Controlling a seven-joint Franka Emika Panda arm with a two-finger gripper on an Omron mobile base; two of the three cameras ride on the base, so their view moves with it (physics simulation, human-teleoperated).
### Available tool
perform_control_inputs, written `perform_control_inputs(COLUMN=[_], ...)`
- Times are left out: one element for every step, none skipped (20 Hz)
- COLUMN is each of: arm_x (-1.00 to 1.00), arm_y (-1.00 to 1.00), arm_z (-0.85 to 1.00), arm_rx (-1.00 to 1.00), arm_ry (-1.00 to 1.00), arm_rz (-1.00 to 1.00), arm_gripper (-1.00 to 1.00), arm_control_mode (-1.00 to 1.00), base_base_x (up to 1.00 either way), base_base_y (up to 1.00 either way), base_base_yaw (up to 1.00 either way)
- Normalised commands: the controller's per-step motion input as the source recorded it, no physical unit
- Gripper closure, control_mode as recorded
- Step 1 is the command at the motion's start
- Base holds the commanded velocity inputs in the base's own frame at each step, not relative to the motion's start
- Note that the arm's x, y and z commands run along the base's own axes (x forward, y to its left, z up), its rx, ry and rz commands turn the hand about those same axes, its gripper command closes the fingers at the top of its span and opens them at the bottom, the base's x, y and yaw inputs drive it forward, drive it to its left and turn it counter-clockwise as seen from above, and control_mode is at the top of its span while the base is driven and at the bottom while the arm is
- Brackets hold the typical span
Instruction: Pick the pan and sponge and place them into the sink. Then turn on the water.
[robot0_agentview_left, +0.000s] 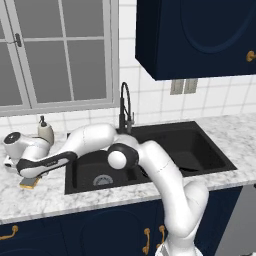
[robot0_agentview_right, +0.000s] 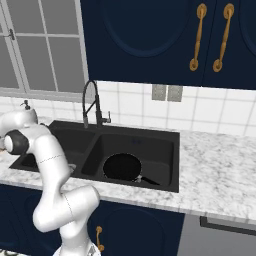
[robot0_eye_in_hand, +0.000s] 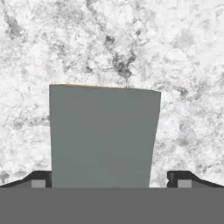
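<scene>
Small flat rectangular sponge (robot0_eye_in_hand: 103, 138), grey-green top over a thin yellow layer: lies on the white-grey marble worktop (robot0_eye_in_hand: 175, 52) left of the sink, directly under the tool (robot0_eye_in_hand: 111, 181), between its two dark fingertips (robot0_eye_in_hand: 38, 180), which stand wide apart and clear of its sides. From the left base view, the sponge's (robot0_agentview_left: 30, 183) yellow edge peeks out beneath the lowered hand. Round shallow black frying pan (robot0_agentview_right: 123, 166) with straight dark handle: rests in the right basin of the matte black double-basin sink (robot0_agentview_right: 165, 136). Tall dark gooseneck faucet (robot0_agentview_left: 124, 107) stands behind the basins. Beige soap dispenser bottle (robot0_agentview_left: 45, 131) stands just behind the hand. The sponge's near end is cut off at the hand view's lower edge.
</scene>
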Motion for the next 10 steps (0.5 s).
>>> perform_control_inputs(arm_x=[0.0,-0.11,-0.2,-0.19,-0.19,-0.24,-0.39,-0.48,-0.43,-0.4], arm_y=[0.0,-0.09,-0.19,-0.18,-0.09,-0.07,-0.13,-0.15,-0.16,-0.15], arm_z=[-0.53,-0.64,-0.75,-0.83,-0.94,-0.99,-1.0,-1.0,-1.0,-1.0], arm_rx=[0.0,0.0,0.0,0.0,0.0,0.0,0.0,0.0,0.0,0.0], arm_ry=[0.0,0.0,0.0,0.0,0.0,0.0,0.0,0.0,0.0,0.0], arm_rz=[-0.13,-0.14,-0.15,-0.15,-0.15,-0.15,-0.16,-0.16,-0.16,-0.16], arm_gripper=[-1.0,-1.0,-1.0,-1.0,-1.0,-1.0,-1.0,-1.0,-1.0,-1.0], arm_control_mode=[-1.0,-1.0,-1.0,-1.0,-1.0,-1.0,-1.0,-1.0,-1.0,-1.0], base_base_x=[0.0,0.0,0.0,0.0,0.0,0.0,0.0,0.0,0.0,0.0], base_base_y=[0.0,0.0,0.0,0.0,0.0,0.0,0.0,0.0,0.0,0.0], base_base_yaw=[0.0,0.0,0.0,0.0,0.0,0.0,0.0,0.0,0.0,0.0])
